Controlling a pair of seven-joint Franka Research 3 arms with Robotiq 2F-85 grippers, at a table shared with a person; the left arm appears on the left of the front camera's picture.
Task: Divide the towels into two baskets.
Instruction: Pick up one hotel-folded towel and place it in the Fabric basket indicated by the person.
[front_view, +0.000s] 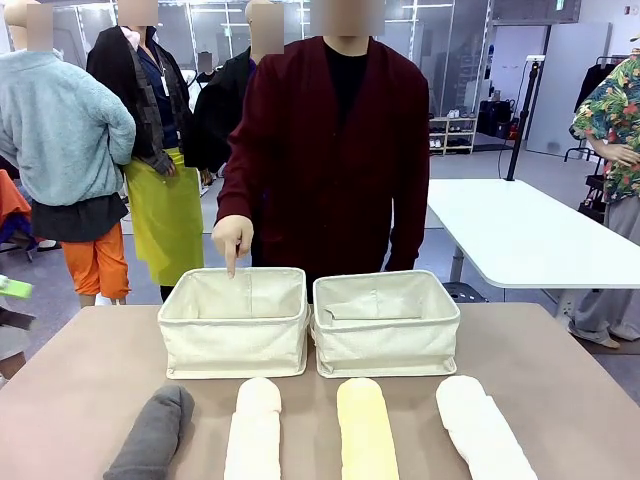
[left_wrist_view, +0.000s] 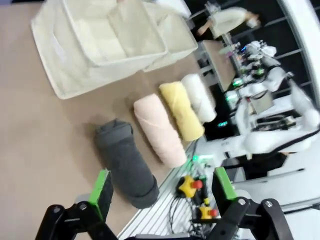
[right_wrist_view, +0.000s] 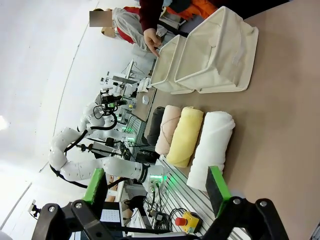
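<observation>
Left claw (left_wrist_view: 163, 189) fingers wide apart, holding nothing. Right claw (right_wrist_view: 156, 184) the same. Near edge of surface (front_view: 80, 370), in a row: dark grey towel (front_view: 155, 432), cream-peach towel (front_view: 255, 432), yellow towel (front_view: 365, 430), white towel (front_view: 485, 430). Behind them, left basket (front_view: 235, 335) touching right basket (front_view: 385, 338). Person's hand (front_view: 232, 238) points down at left basket's far rim.
</observation>
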